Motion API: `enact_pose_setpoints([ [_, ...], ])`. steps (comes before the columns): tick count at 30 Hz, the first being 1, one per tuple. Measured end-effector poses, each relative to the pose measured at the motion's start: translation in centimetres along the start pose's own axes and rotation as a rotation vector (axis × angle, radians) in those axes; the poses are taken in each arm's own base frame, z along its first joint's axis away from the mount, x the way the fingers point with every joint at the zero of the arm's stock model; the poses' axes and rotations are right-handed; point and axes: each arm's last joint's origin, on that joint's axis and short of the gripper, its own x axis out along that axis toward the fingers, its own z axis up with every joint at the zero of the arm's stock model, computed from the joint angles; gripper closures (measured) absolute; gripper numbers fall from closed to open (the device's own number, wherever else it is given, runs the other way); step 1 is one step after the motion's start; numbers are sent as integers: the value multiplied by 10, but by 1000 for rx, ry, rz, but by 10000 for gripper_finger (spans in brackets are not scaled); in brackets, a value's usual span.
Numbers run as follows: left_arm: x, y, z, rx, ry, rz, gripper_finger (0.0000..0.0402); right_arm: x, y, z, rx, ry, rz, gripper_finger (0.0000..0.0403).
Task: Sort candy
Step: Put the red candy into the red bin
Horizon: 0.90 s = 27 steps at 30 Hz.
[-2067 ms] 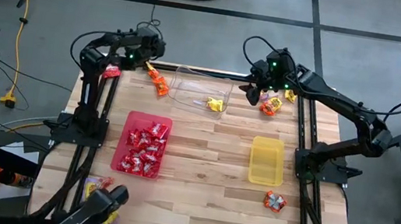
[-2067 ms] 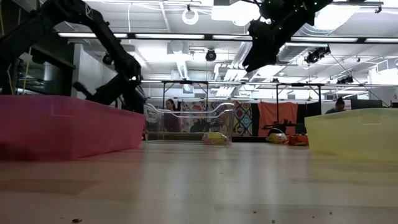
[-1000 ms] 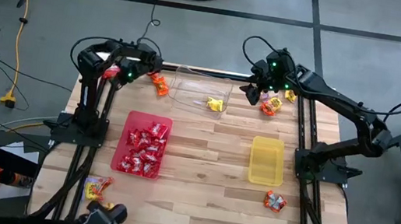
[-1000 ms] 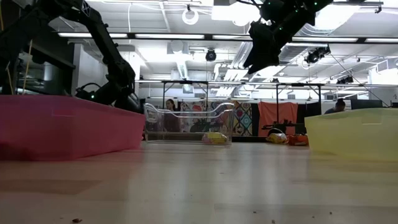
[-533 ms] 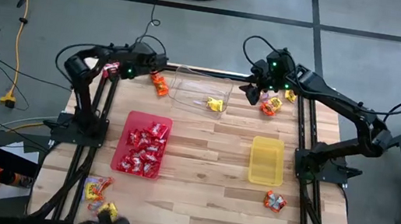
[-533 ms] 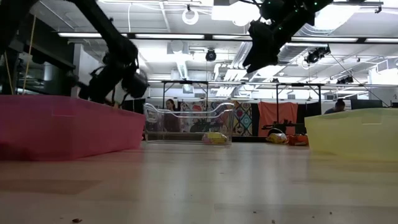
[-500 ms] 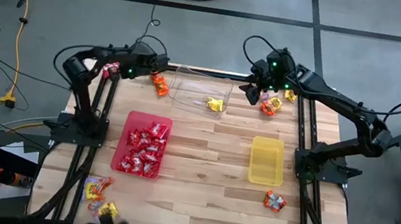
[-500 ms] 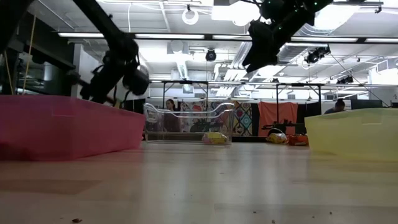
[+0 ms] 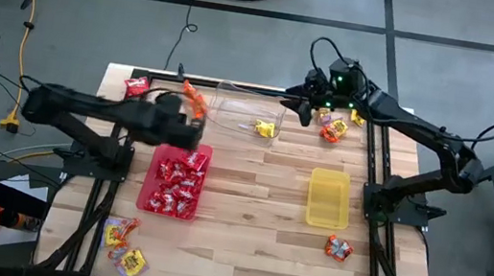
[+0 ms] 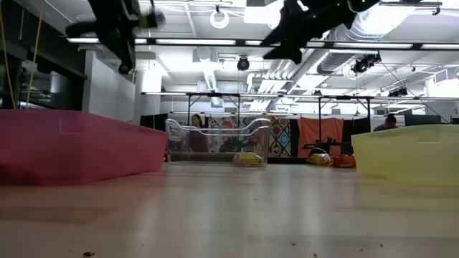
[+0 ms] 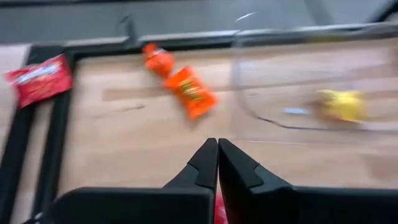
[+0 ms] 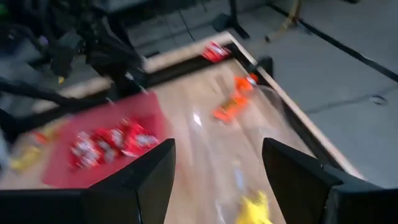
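My left gripper hangs shut above the far end of the red tray, which holds several red candy packets. Ahead of it in the left wrist view lie two orange packets and a red packet at the far left corner. My right gripper stands open in the air near the clear tray's far right corner, touching nothing. One yellow packet lies in the clear tray. My left gripper points slantwise down with its fingers shut. A red sliver shows low between them; I cannot tell whether it is a held packet or the red tray beneath.
The yellow tray stands at the right. Orange and yellow packets lie at the far right by my right gripper, one more packet near right, and others near left. Bare wood lies in the table's middle.
My left gripper has swung from the far left corner toward the table's middle and near side, rising and rolling, and now hangs over the red tray's far end. My right gripper has tipped up closer to level. A dark thing at the near left edge has left the view.
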Motion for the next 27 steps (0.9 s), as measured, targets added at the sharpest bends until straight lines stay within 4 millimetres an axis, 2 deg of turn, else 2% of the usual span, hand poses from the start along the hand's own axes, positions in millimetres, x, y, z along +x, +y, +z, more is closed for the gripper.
enact_pose_setpoints([
  [3,-29,18,2,-2,-73,-127,401,13,15,4,46,-49,61,167],
  [6,-47,37,10,22,-135,-211,401,35,31,4,106,-89,106,167],
  [11,-58,65,23,171,-143,-279,401,80,49,0,220,-82,123,167],
  [15,-64,80,27,277,-92,-349,401,109,62,8,264,-83,107,167],
  [22,-66,88,32,214,-150,-342,401,161,89,37,198,-53,137,169],
  [27,-65,83,31,191,-160,-330,401,197,91,53,124,-49,144,214],
])
